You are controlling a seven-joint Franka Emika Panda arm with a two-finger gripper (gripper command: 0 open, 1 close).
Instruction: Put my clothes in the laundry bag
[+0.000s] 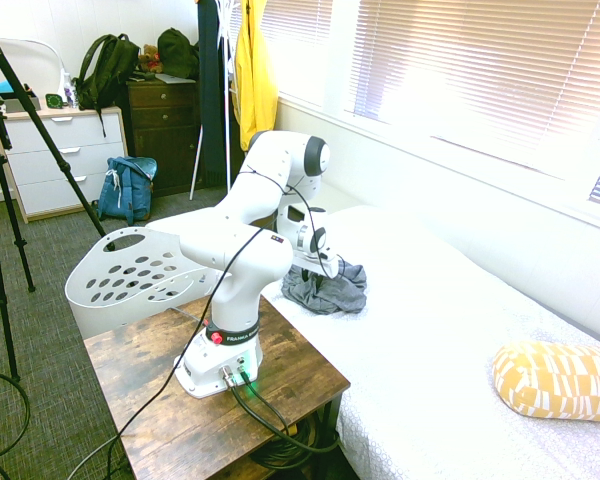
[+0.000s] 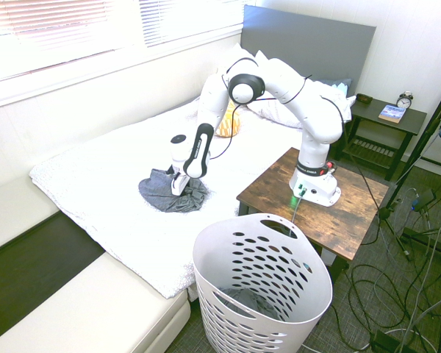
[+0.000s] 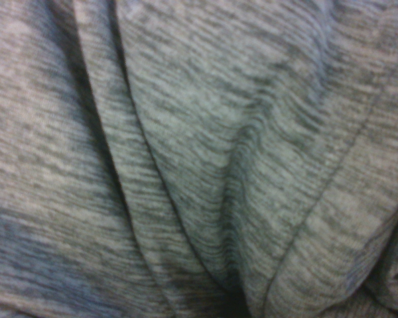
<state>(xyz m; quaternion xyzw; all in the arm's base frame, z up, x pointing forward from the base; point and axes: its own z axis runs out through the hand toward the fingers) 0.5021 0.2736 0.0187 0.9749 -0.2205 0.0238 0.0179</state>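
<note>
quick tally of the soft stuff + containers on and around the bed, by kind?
Grey garment on the bed: 1
White laundry basket: 1
Yellow patterned pillow: 1
White pillow at the headboard: 1
Yellow jacket on the rack: 1
Blue backpack on the floor: 1
Total: 6

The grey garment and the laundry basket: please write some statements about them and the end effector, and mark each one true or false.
1. The grey garment lies on the bed. True.
2. The white basket stands on the wooden table. False: it stands on the floor beside the table.
3. The end effector is down at the garment. True.
4. A yellow pillow lies inside the basket. False: it lies on the bed.
5. The wrist view shows only grey fabric. True.
</note>
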